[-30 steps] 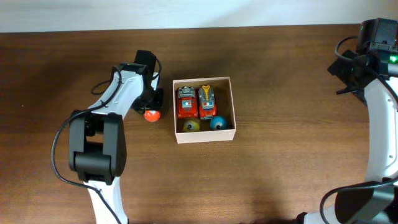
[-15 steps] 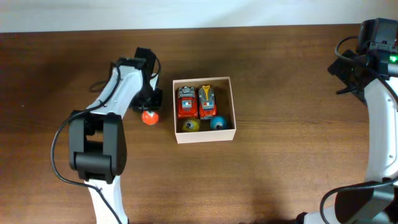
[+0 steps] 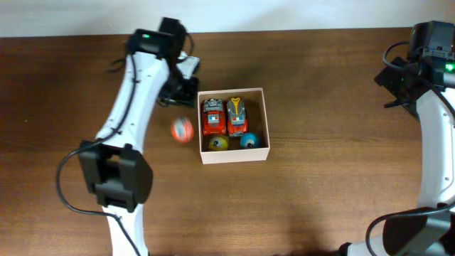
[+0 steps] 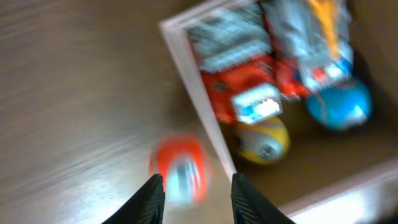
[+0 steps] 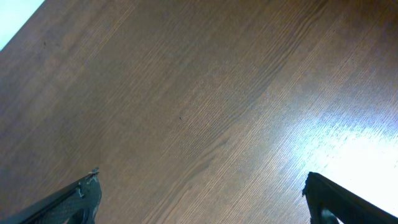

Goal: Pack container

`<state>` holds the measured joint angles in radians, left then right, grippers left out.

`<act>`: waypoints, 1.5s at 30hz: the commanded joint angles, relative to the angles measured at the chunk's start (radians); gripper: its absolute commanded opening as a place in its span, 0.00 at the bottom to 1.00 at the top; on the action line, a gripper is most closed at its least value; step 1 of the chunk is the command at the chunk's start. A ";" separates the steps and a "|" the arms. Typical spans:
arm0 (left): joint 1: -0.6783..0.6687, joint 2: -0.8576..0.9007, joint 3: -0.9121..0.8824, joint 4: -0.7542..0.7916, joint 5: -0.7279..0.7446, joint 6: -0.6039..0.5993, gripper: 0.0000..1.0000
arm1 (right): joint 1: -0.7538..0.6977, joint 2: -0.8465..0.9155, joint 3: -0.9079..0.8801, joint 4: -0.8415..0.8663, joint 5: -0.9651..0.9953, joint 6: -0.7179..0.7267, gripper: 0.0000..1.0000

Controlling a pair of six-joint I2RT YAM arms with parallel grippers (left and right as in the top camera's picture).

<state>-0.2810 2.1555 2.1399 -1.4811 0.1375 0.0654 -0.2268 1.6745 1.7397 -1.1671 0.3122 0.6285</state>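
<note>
Dark wooden bench; the orange ball looks light and roll-prone, so I'd pinch its middle; left pincer spread, empty.

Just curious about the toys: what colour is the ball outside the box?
The ball is orange-red with a pale grey patch, clearest in the overhead view.

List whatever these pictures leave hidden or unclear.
- Left wrist view: motion blur smears the orange ball below the left gripper, and the red toy cars in the container; their markings are unreadable.
- Overhead: the left gripper's fingers are hidden under its own wrist; the ball is blurred too.
- Right wrist view: the bottom edge cuts off the right gripper; only bare table shows.
</note>
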 commanded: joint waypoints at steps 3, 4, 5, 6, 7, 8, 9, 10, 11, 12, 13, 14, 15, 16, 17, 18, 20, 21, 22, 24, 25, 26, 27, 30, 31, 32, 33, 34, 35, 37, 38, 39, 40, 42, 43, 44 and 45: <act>-0.114 -0.002 0.017 -0.020 0.036 0.161 0.36 | -0.003 -0.017 0.018 0.000 0.002 0.008 0.99; -0.133 -0.002 0.017 -0.018 0.018 0.161 0.36 | -0.003 -0.017 0.018 0.000 0.002 0.008 0.99; -0.154 -0.002 0.017 -0.015 -0.005 0.161 0.36 | -0.003 -0.017 0.018 0.000 0.002 0.008 0.99; -0.167 -0.002 0.017 -0.011 -0.022 0.161 0.36 | -0.003 -0.017 0.018 0.000 0.002 0.008 0.99; -0.177 -0.002 0.017 -0.007 -0.038 0.161 0.36 | -0.003 -0.017 0.018 0.000 0.002 0.008 0.99; -0.185 -0.002 0.017 0.000 -0.053 0.160 0.36 | -0.003 -0.017 0.018 0.000 0.002 0.008 0.99; -0.188 -0.002 0.017 0.008 -0.057 0.160 0.36 | -0.003 -0.017 0.018 0.000 0.002 0.008 0.99; -0.188 -0.002 0.017 0.016 -0.056 0.154 0.36 | -0.003 -0.017 0.018 0.000 0.002 0.008 0.99; -0.188 -0.002 0.017 0.025 -0.056 0.140 0.36 | -0.003 -0.017 0.018 0.000 0.002 0.008 0.99; -0.186 -0.002 0.017 0.032 -0.056 0.130 0.36 | -0.003 -0.017 0.018 0.000 0.002 0.008 0.99; -0.185 -0.002 0.017 0.037 -0.056 0.130 0.36 | -0.003 -0.017 0.018 0.000 0.002 0.008 0.99; -0.185 -0.002 0.017 0.041 -0.056 0.130 0.36 | -0.003 -0.017 0.018 0.000 0.002 0.008 0.99; -0.183 -0.002 0.017 0.043 -0.056 0.130 0.36 | -0.003 -0.017 0.018 0.000 0.002 0.008 0.99; -0.181 -0.002 0.017 0.045 -0.056 0.130 0.36 | -0.003 -0.017 0.018 0.000 0.002 0.008 0.99; -0.180 -0.002 0.017 0.045 -0.058 0.130 0.36 | -0.003 -0.017 0.018 0.000 0.002 0.008 0.99; -0.177 -0.002 0.017 0.044 -0.065 0.121 0.36 | -0.003 -0.017 0.018 0.000 0.002 0.008 0.99; -0.167 -0.007 0.017 0.044 -0.127 0.051 0.36 | -0.003 -0.017 0.018 0.000 0.002 0.008 0.99; -0.162 -0.010 0.017 0.042 -0.148 0.029 0.36 | -0.003 -0.017 0.018 0.000 0.002 0.008 0.99; -0.156 -0.015 0.017 0.039 -0.167 0.008 0.36 | -0.003 -0.017 0.018 0.000 0.002 0.008 0.99; -0.140 -0.031 0.017 0.022 -0.192 -0.037 0.37 | -0.003 -0.017 0.018 0.000 0.002 0.008 0.99; -0.131 -0.041 0.017 0.011 -0.196 -0.054 0.37 | -0.003 -0.017 0.018 0.000 0.002 0.008 0.99; -0.120 -0.053 0.017 0.000 -0.199 -0.075 0.38 | -0.003 -0.017 0.018 0.000 0.002 0.008 0.99; -0.108 -0.064 0.017 -0.012 -0.200 -0.092 0.38 | -0.003 -0.017 0.018 0.000 0.002 0.008 0.99; -0.081 -0.100 0.017 -0.052 -0.206 -0.132 0.39 | -0.003 -0.017 0.018 0.000 0.002 0.008 0.99; -0.074 -0.112 0.017 -0.071 -0.206 -0.142 0.39 | -0.003 -0.017 0.018 0.000 0.002 0.008 0.99; -0.069 -0.123 0.017 -0.089 -0.206 -0.145 0.39 | -0.003 -0.017 0.018 0.000 0.002 0.008 0.99; -0.068 -0.131 0.017 -0.103 -0.207 -0.153 0.39 | -0.003 -0.017 0.018 0.000 0.002 0.008 0.99; -0.068 -0.140 0.017 -0.116 -0.207 -0.161 0.39 | -0.003 -0.017 0.018 0.000 0.002 0.008 0.99; -0.069 -0.148 0.016 -0.126 -0.207 -0.167 0.39 | -0.003 -0.017 0.018 0.000 0.002 0.008 0.99; -0.071 -0.165 0.011 -0.143 -0.215 -0.180 0.41 | -0.003 -0.017 0.018 0.000 0.002 0.008 0.99; -0.071 -0.170 0.007 -0.146 -0.219 -0.186 0.41 | -0.003 -0.017 0.018 0.000 0.002 0.008 0.99; -0.072 -0.179 0.002 -0.154 -0.223 -0.190 0.41 | -0.003 -0.017 0.018 0.000 0.002 0.008 0.99; -0.075 -0.184 -0.003 -0.164 -0.231 -0.202 0.42 | -0.003 -0.017 0.018 0.000 0.002 0.008 0.99; -0.077 -0.194 -0.014 -0.181 -0.240 -0.216 0.42 | -0.003 -0.017 0.018 0.000 0.002 0.008 0.99; -0.081 -0.196 -0.021 -0.187 -0.240 -0.223 0.42 | -0.003 -0.017 0.018 0.000 0.002 0.008 0.99; -0.087 -0.202 -0.035 -0.192 -0.240 -0.233 0.42 | -0.003 -0.017 0.018 0.000 0.002 0.008 0.99; -0.094 -0.209 -0.052 -0.192 -0.240 -0.237 0.42 | -0.003 -0.017 0.018 0.000 0.002 0.008 0.99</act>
<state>-0.3599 1.9854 2.1304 -1.6630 -0.0818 -0.1261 -0.2268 1.6745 1.7397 -1.1671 0.3122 0.6292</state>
